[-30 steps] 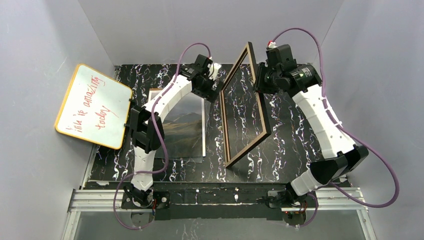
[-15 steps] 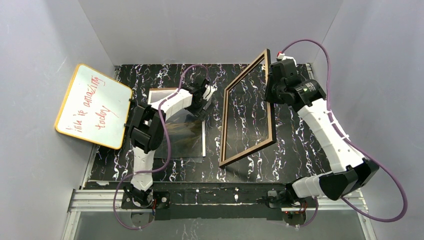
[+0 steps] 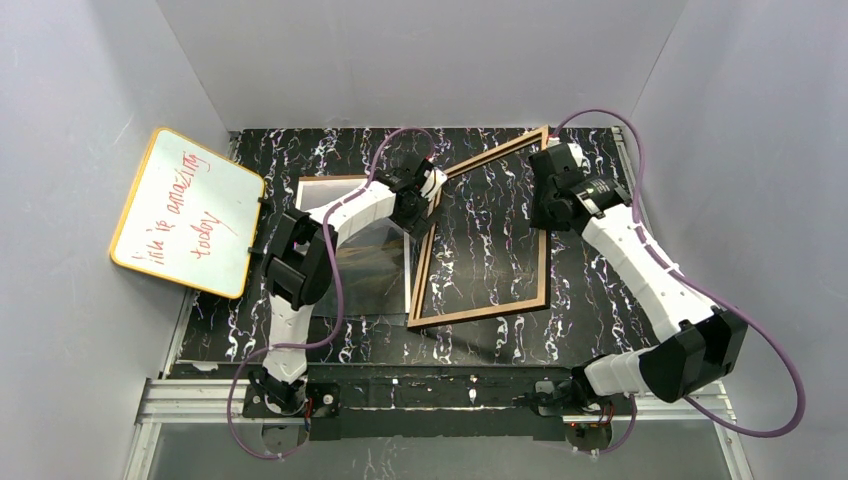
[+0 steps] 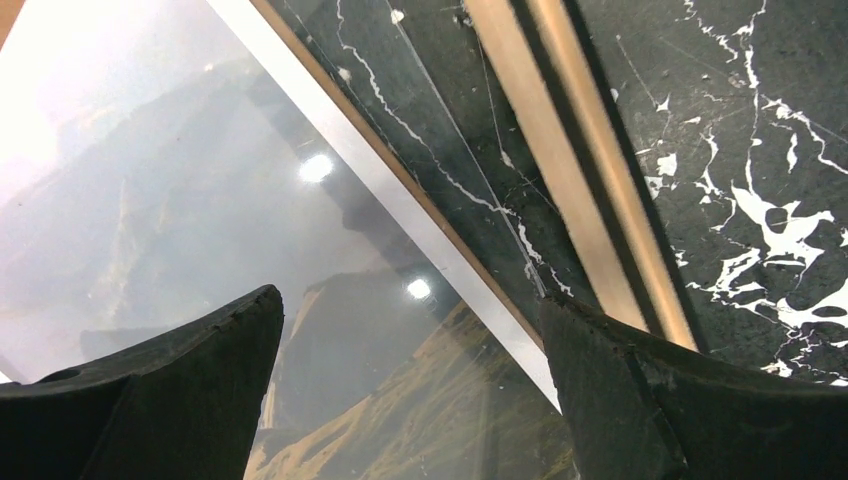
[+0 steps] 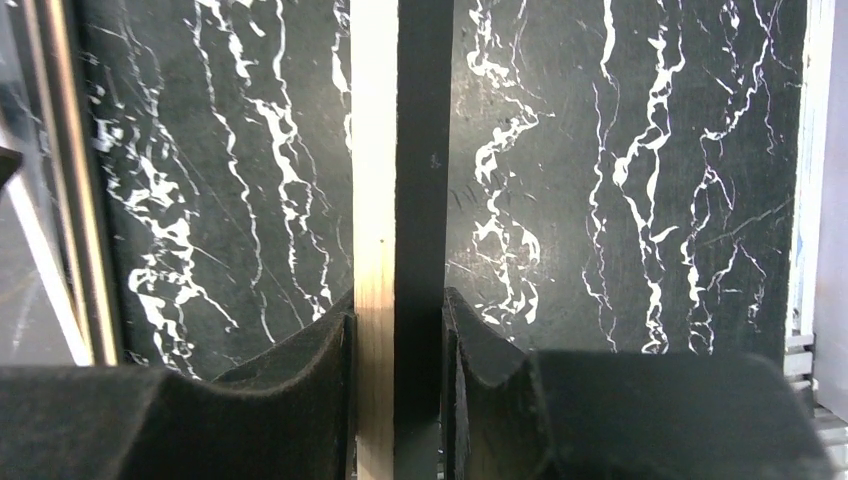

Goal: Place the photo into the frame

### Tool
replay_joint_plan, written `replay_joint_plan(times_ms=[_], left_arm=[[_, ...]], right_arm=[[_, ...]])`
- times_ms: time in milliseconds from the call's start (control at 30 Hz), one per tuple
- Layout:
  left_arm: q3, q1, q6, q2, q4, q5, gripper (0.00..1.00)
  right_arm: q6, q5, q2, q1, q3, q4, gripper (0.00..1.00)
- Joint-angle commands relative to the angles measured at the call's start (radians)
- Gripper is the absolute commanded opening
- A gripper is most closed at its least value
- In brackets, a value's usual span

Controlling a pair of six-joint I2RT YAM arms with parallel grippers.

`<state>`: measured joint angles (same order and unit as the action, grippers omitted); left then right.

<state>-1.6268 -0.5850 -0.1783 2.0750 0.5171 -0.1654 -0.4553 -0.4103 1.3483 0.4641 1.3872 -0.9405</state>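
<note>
The frame (image 3: 480,312) is tan side up and tilted over the table's middle, its left rail low and its whole right side held up. My right gripper (image 3: 546,195) is shut on its right rail; in the right wrist view the pads (image 5: 335,350) clamp the tan-and-black rail (image 5: 400,150), with the gripper (image 5: 398,300) around it. The photo (image 3: 375,265) lies flat left of the frame. My left gripper (image 3: 425,205) is open and empty just above the photo's right edge. The left wrist view shows the gripper (image 4: 410,300), the photo (image 4: 200,200) and the frame's left rail (image 4: 590,200).
A yellow-edged whiteboard (image 3: 185,210) with red writing leans on the left wall. A glossy clear sheet seems to lie over the photo, with light spots on it. A thin brown edge (image 4: 400,175) shows beside the photo's white border. Grey walls close in three sides.
The right gripper has swung the frame down from a steep tilt to a lesser tilt, its left rail now beside the photo. The left gripper has come down from the back to the photo's right edge.
</note>
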Motion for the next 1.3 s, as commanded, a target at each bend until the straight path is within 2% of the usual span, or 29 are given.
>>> replay_joint_plan(times_ms=[0, 367, 633, 1267], left_arm=[[0.006, -0.007, -0.022, -0.023, -0.022, -0.033, 0.98], [0.039, -0.007, -0.043, 0.007, -0.058, -0.068, 0.98], [0.059, -0.007, -0.033, -0.006, -0.075, 0.001, 0.98], [0.114, -0.010, -0.068, -0.001, -0.107, 0.005, 0.98]], right_arm=[[0.059, -0.055, 0.019, -0.002, -0.037, -0.030, 0.14], [0.070, -0.157, 0.053, -0.011, -0.126, -0.001, 0.13], [0.052, -0.180, 0.105, -0.028, -0.226, 0.072, 0.13], [0.022, -0.330, 0.443, -0.038, -0.231, 0.165, 0.07]])
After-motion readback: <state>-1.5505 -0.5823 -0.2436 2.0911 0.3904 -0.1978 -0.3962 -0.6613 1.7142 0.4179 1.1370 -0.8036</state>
